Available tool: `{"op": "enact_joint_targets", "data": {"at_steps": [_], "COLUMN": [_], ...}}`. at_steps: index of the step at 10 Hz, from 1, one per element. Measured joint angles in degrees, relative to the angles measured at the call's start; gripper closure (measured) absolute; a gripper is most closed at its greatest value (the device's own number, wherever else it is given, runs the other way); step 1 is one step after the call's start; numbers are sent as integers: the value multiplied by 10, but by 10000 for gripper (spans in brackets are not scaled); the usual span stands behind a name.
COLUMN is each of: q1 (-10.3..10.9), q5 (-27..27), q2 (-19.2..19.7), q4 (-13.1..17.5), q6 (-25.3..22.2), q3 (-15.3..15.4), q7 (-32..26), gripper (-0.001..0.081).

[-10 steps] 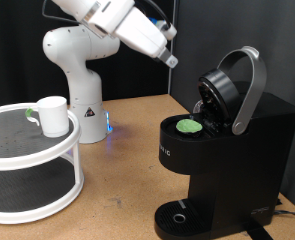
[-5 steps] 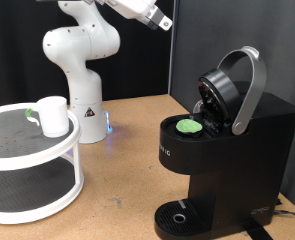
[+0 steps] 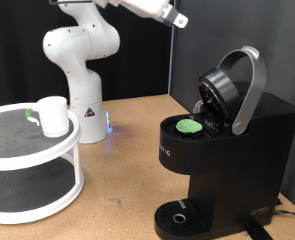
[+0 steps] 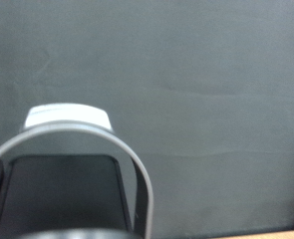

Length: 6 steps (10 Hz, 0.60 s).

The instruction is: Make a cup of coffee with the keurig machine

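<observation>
The keurig machine (image 3: 232, 150) stands at the exterior view's right with its lid up and its silver-grey handle band (image 3: 249, 85) raised. A green-topped pod (image 3: 190, 126) sits in the open brew holder. The white cup (image 3: 53, 115) stands on the top shelf of a round white rack at the left, with its green-tinted handle pointing left. My gripper (image 3: 177, 17) is high at the top edge, above and left of the machine, holding nothing that I can see. The wrist view shows the handle band (image 4: 137, 184) as an arch against a dark backdrop; no fingers show there.
The two-tier white rack (image 3: 47, 160) fills the lower left. The arm's white base (image 3: 82, 80) stands behind it on the wooden table (image 3: 127, 180). The machine's drip base (image 3: 182, 215) is at the bottom. A black curtain hangs behind.
The gripper has risen from beside the machine's raised lid to the top of the exterior view and shifted slightly right. The machine, the pod and the cup have not moved.
</observation>
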Motion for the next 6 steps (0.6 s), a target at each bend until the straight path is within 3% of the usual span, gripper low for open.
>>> {"op": "enact_joint_targets", "data": {"at_steps": [4, 6], "q1": [20, 19], "q5": [0, -2], "q2": [14, 14], "q4": [4, 3], "q6": [48, 44], "q3": [53, 50], "q7": [25, 25], "gripper": [3, 3]}}
